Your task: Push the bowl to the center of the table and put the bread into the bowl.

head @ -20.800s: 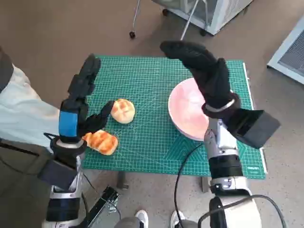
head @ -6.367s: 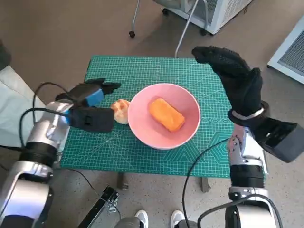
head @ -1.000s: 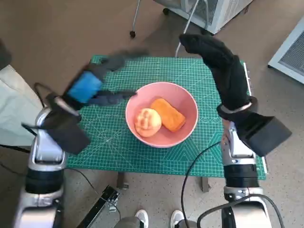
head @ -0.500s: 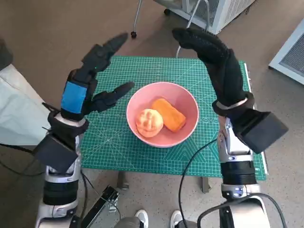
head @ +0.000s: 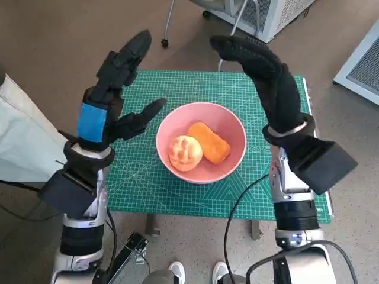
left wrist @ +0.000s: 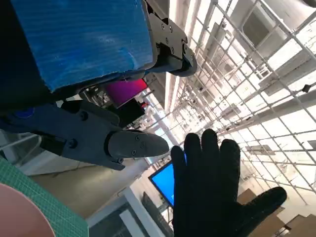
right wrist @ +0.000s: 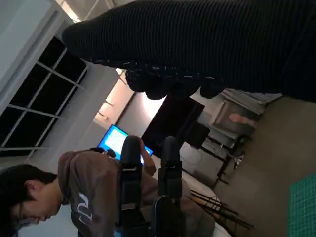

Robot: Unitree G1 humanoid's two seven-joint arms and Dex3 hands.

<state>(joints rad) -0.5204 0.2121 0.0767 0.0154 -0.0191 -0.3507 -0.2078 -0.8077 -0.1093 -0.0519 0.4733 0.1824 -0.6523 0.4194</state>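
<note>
The table (head: 148, 189) carries a green cutting mat (head: 195, 89) that covers nearly its whole top. A white cabinet (head: 260, 15) on castors and a metal chair leg (head: 169, 23) stand on the floor beyond the far edge. A pale cloth (head: 23, 148) lies off the table's left side. Shoes (head: 198, 273) of a person show at the near edge. A black cable (head: 234, 207) runs from the right forearm across the near part of the mat. In the right wrist view a person in a hooded top (right wrist: 94, 187) sits near a lit blue screen (right wrist: 116, 140).

The pink bowl (head: 234, 127) sits at about the middle of the mat. Nothing stands between it and either hand. Inside it lie the round bun (head: 185, 152) and the oblong orange bread (head: 208, 142), touching each other.

The left hand (head: 115, 94) is raised left of the bowl, fingers spread, holding nothing. The right hand (head: 266, 77) is raised above the bowl's far right side, fingers extended, holding nothing.
</note>
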